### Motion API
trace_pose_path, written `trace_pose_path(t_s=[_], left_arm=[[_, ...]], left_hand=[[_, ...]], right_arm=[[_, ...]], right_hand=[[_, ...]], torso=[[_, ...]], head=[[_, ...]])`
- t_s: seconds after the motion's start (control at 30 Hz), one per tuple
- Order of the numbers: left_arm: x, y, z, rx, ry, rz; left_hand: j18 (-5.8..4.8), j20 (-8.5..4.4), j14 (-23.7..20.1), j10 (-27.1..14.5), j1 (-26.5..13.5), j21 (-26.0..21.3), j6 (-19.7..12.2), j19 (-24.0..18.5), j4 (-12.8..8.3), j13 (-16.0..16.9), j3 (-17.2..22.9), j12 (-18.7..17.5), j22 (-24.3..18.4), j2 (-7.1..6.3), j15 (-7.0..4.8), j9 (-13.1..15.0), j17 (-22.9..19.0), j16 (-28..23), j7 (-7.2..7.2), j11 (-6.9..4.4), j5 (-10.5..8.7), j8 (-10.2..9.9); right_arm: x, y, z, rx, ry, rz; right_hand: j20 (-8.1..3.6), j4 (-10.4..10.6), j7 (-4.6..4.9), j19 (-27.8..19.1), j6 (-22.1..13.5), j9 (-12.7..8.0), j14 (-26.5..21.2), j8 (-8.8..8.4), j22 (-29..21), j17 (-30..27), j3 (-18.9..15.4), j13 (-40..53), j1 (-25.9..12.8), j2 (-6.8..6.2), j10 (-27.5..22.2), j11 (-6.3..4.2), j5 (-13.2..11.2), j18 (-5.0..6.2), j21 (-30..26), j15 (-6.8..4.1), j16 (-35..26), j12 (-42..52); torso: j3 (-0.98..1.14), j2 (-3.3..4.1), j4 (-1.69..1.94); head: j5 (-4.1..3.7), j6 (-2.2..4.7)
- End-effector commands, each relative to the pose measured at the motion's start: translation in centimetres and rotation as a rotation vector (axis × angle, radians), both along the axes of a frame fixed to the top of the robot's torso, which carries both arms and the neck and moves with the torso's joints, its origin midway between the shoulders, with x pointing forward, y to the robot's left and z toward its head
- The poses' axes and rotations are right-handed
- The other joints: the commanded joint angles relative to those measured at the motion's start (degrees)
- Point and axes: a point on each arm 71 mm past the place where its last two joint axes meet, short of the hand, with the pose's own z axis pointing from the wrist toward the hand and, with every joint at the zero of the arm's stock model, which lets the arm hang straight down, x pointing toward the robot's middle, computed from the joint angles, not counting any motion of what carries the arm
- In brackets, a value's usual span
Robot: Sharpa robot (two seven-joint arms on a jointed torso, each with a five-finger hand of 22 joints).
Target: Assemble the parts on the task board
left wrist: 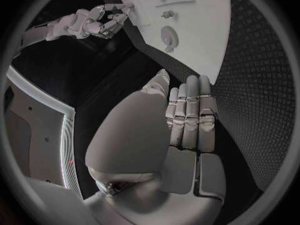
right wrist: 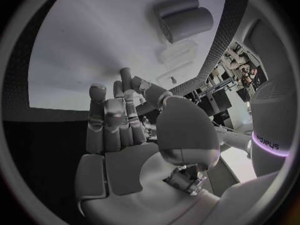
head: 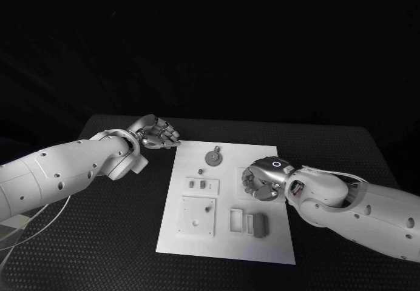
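The white task board [head: 229,242] lies in the middle of the table. On it are a round grey part [head: 213,157], a small block [head: 200,185], a square plate [head: 198,215] and two upright rectangular parts [head: 247,222]. My left hand [head: 158,133] hovers at the board's far left corner with its fingers curled in and nothing in them; its fingers [left wrist: 187,117] lie side by side. My right hand [head: 263,180] is bent over the board's right side, fingertips down near the surface. Its thumb [right wrist: 181,130] folds toward the fingers [right wrist: 115,115]; anything between them is hidden.
The black textured table [head: 350,151] surrounds the board on every side. In the left wrist view the board [left wrist: 200,45] carries the round part [left wrist: 169,36], and the right hand [left wrist: 103,22] hovers over its far side. Two grey cylinders [right wrist: 184,20] lie on the board [right wrist: 100,45].
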Motion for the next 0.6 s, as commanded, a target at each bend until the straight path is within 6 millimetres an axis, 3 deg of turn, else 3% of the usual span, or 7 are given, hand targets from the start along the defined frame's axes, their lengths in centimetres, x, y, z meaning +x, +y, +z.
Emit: trace_pose_path(t_s=[0.03,0.6], left_arm=[[0.0,-0.2,0.1,-0.001,-0.004,-0.014],[-0.1,-0.1,0.1,0.000,-0.004,-0.012]], left_hand=[[0.67,0.07,0.49,-0.45,0.21,0.27,-0.26,0.29,-0.03,-0.07,0.32,0.39,-0.08,0.46,-0.10,0.09,0.09,-0.25,-0.06,0.10,0.22,-0.17],[0.67,0.08,0.53,-0.45,0.21,0.27,-0.27,0.30,-0.02,-0.09,0.33,0.41,-0.10,0.45,-0.10,0.09,0.20,-0.34,-0.05,0.10,0.21,-0.18]], right_arm=[[-0.3,0.5,0.3,0.003,-0.039,0.022],[-1.6,1.8,1.4,-0.010,-0.094,0.061]], right_hand=[[-0.41,-0.37,-0.11,0.18,0.65,0.34,-0.41,0.31,1.14,0.04,0.01,0.57,0.53,1.11,4.20,-2.23,0.15,2.33,0.26,-0.95,-0.39,0.44],[-0.53,-0.47,-0.41,0.38,1.31,0.62,-0.22,0.60,1.14,0.04,0.14,0.75,0.52,0.77,4.94,-2.55,0.14,2.33,0.33,-1.27,-0.54,0.63]], torso=[[-0.02,-0.01,0.02],[-0.06,-0.03,0.00]], head=[[-0.02,0.00],[0.03,0.33]])
